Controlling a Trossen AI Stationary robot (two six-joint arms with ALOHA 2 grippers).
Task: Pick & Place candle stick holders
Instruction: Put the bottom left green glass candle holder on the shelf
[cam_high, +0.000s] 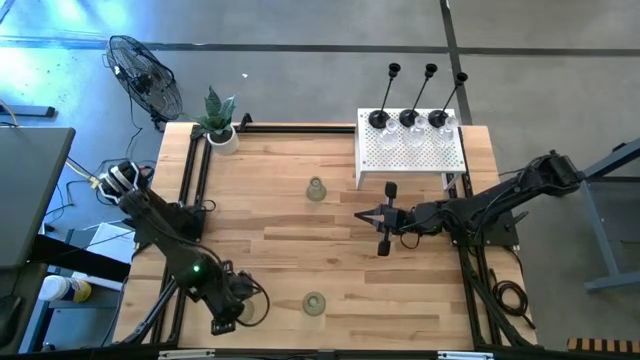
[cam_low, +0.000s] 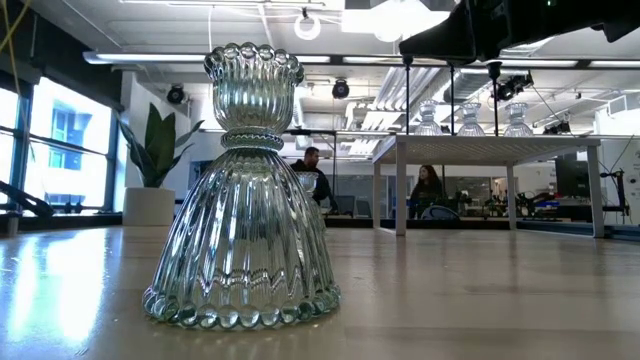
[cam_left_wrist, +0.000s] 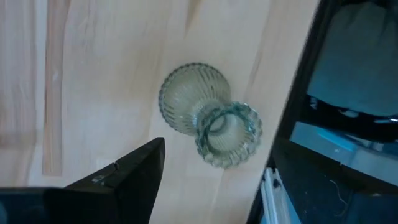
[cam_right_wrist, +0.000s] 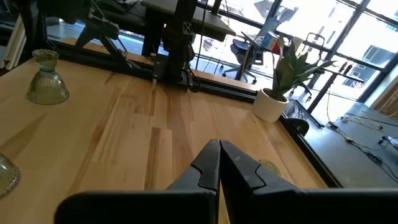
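Three black candle stick holders (cam_high: 408, 118) and three clear glass ones (cam_high: 415, 136) stand on the white perforated box (cam_high: 410, 160) at the far right. One pale-green glass holder (cam_high: 316, 190) stands on its wide base mid-table. Another (cam_high: 314, 303) stands near the front edge and fills the low view (cam_low: 245, 190). My right gripper (cam_high: 362, 215) is shut and empty (cam_right_wrist: 219, 152), level above the table, right of the mid-table holder. My left gripper (cam_high: 222, 322) is open at the near left; both fingers show, one on either side of a third pale-green holder, apart from it.
A green plant in a white pot (cam_high: 220, 128) stands at the far left corner. A black frame (cam_high: 190, 190) runs along the table's edges. A glass rim (cam_right_wrist: 5, 175) shows at the edge of the right wrist view. People sit in the room behind (cam_low: 425, 190).
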